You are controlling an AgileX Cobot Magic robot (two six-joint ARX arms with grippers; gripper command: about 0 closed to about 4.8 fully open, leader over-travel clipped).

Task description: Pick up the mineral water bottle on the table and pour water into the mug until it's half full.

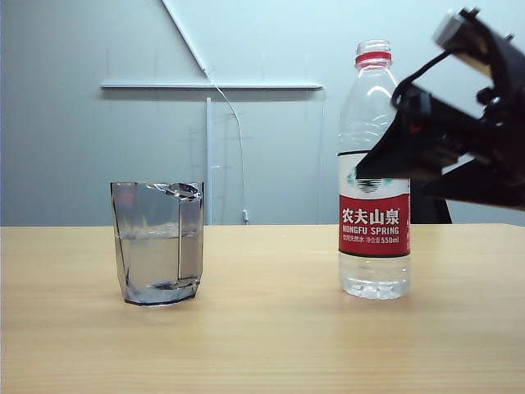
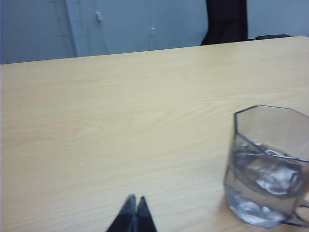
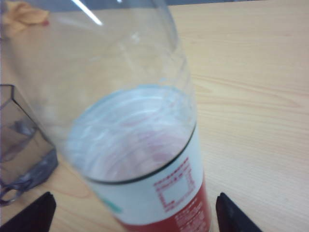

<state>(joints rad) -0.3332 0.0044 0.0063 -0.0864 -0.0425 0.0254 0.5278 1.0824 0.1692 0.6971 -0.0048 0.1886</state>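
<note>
Two claws are in play. With the mineral water bottle [image 1: 374, 172] as landmark: it stands upright on the desk [image 1: 262, 328], long axis vertical, and the right claw [image 3: 133, 215] straddles its labelled middle, jaws spread wide, tips clear of the plastic on both sides. The mug [image 1: 157, 243], roughly half full of water, sits well apart on the bottle's far side. The left claw [image 2: 133, 212], tips pressed together, hovers beside the mug. The right arm is plainly nearer. In the exterior view the arm hides part of the label; the bottle's base is cut off in the right wrist view.

bottle [image 3: 140, 145]: blurred, base cut off, right wrist view | mug [image 3: 21, 140]: partly cut off | right arm [image 1: 459, 131]: hides bottle's side
</note>
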